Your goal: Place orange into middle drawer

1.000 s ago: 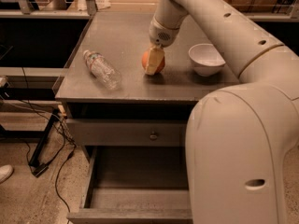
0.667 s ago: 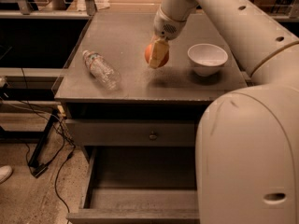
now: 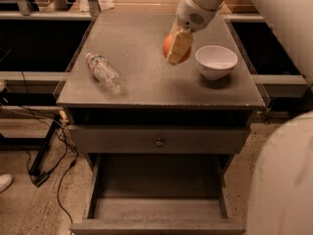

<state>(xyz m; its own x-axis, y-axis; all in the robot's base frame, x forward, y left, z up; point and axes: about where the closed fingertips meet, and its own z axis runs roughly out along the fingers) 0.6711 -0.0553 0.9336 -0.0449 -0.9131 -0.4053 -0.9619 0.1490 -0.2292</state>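
Note:
My gripper (image 3: 177,52) is shut on the orange (image 3: 168,44) and holds it in the air above the grey tabletop (image 3: 146,82), just left of the white bowl. A pale finger (image 3: 180,44) covers most of the fruit's front. The middle drawer (image 3: 156,207) is pulled out below the cabinet's front, a wide grey tray with nothing visible on its floor. It lies lower and nearer to the camera than the gripper.
A white bowl (image 3: 216,60) stands on the tabletop at the right. A clear plastic bottle (image 3: 105,73) lies on its side at the left. A closed drawer front with a small knob (image 3: 159,142) sits above the open tray. Cables (image 3: 58,170) trail on the floor at left.
The gripper has lifted the orange off the tabletop and carried it upward; the fruit now hangs clear of the surface. The bowl and the bottle have not moved.

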